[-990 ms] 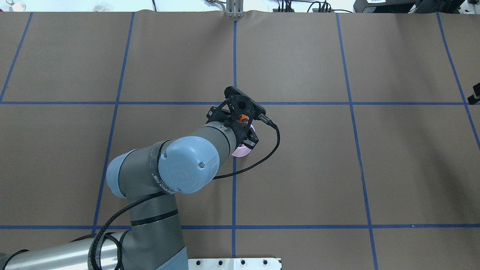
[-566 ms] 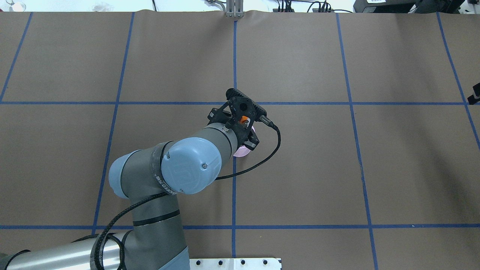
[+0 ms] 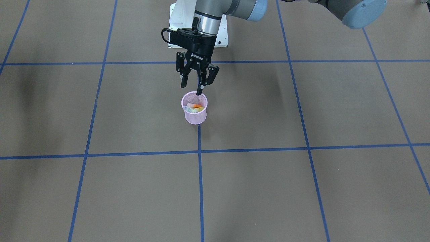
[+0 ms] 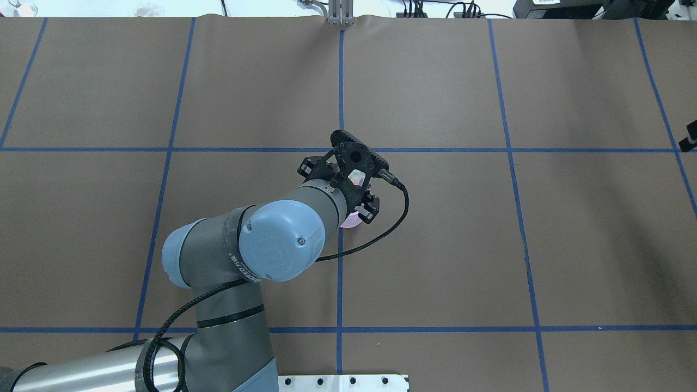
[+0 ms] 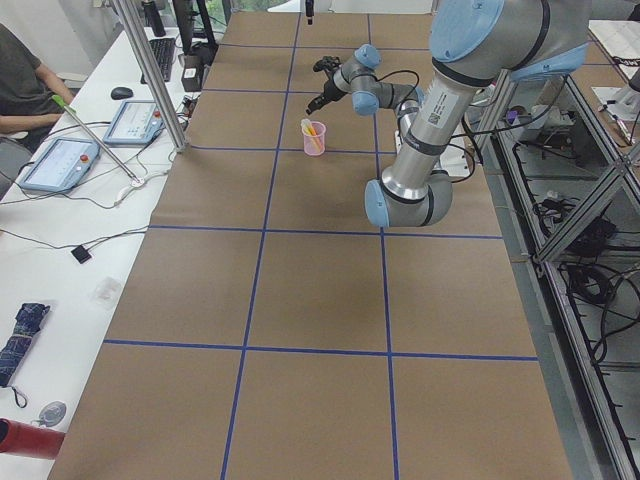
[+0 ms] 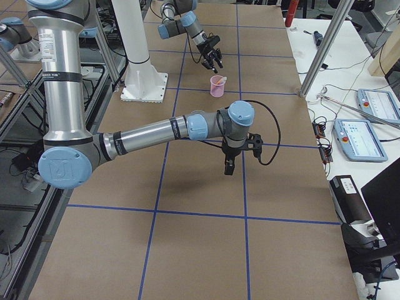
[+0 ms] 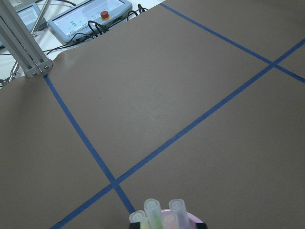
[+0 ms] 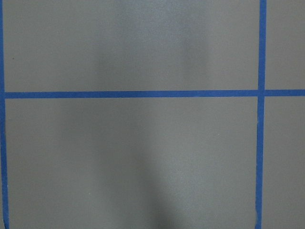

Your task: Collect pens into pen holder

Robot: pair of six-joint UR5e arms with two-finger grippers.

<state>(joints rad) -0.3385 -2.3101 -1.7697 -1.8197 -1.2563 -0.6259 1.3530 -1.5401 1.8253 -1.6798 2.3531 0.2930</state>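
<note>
The left arm [image 4: 277,239] comes in from the near left corner of the table [image 4: 490,245] and reaches toward its middle. The left gripper [image 3: 193,85] hangs there pointing down, right above the pen holder [image 3: 195,118]. Its jaws are spread apart and empty, their tips just over the pink rim.

The pen holder stands upright about midway between the table's left and right edges, on a blue tape line [image 4: 339,283] that runs from the near edge to the far one. The pens [image 3: 195,107] are inside it, leaning together, with an orange and a yellow one plain among them. From the left wrist, four pale caps poke up out of the cup.

Farther toward the table's right edge, the right arm [image 6: 150,132] stretches out low over the table. The right gripper [image 6: 229,165] points down at bare brown paper, well apart from the holder. I cannot tell how its jaws stand.
</note>
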